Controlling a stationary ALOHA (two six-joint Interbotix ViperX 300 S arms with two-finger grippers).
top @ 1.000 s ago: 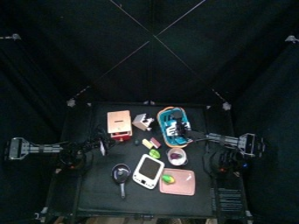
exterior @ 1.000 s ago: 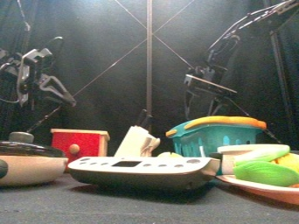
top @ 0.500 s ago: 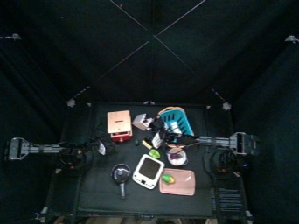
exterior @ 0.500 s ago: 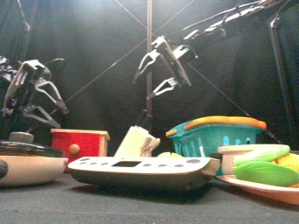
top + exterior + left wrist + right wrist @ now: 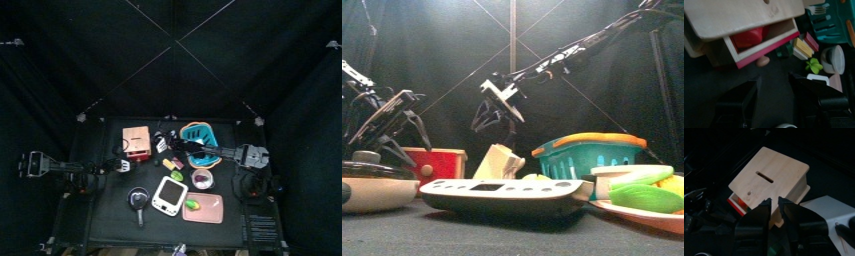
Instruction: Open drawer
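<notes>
Drawer, place: the drawer (image 5: 747,15) is found toward the back left of the desk (image 5: 110,212), just beside the knife block, with its red front turned to the left arm.
Drawer, state: the tray is seen already pulled part of the way out, and a red object (image 5: 749,37) is shown inside it.
Left jaws: the left gripper (image 5: 774,80) is held wide open and empty, low over the desk, aimed at the drawer front and apart from it.
Right jaws: the right gripper (image 5: 775,203) is hung above the cabinet's slotted top with only a narrow gap between the jaws; nothing is gripped, and contact with the top cannot be made out.
Weight: a light wooden box is judged here, so it can be expected to slide or tip if the front is pulled while the body is left free.
Stiffness: rigid panels, nothing soft or fragile is expected; a firm pinch should be tolerated.
Surface: smooth wood, likely to be slippery under the jaws.
Where to hold: the small round knob (image 5: 763,61) on the red front is best pinched by the left jaws.
Bracing: the top is best pressed down by the right arm.
Risk: the knob is small and can be slipped off.
</notes>
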